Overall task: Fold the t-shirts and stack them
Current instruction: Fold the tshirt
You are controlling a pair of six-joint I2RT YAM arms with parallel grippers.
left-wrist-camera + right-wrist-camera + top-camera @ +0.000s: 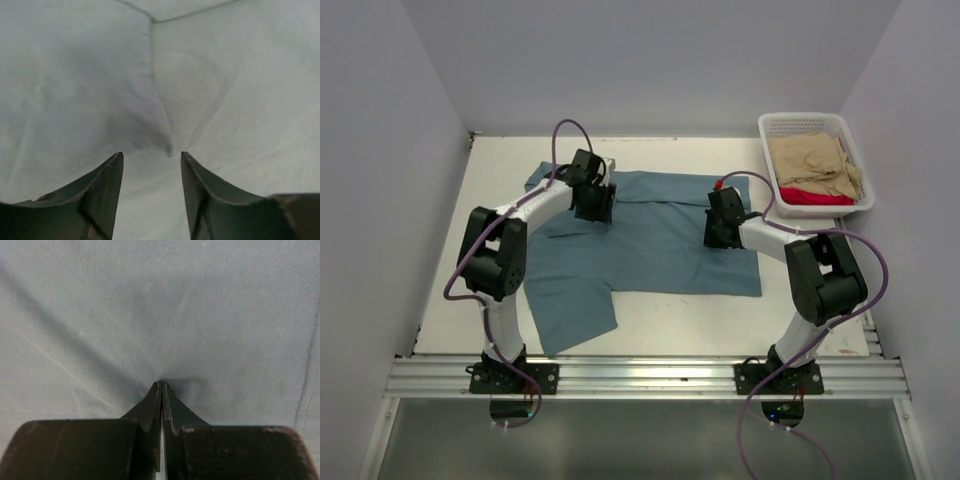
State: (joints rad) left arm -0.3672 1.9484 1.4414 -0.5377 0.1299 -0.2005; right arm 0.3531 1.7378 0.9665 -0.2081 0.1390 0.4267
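Top view: large dusty teal-blue cotton t-shirt (660, 240) lies spread flat on the white table (500, 170), with the left gripper (592, 205) above it and right gripper (723, 230) down on it. The white plastic mesh basket (800, 117) at the far right holds the tan t-shirt (810, 160) and red t-shirt (815, 197).

Left wrist: jaws apart, nothing between them, just above a puckered fold.

Right wrist: jaws closed, pinching the teal cloth, creases radiating from the tips.

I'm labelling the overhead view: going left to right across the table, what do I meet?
Left gripper → right gripper → white basket. The teal t-shirt spreads under both grippers, so it has no single place.
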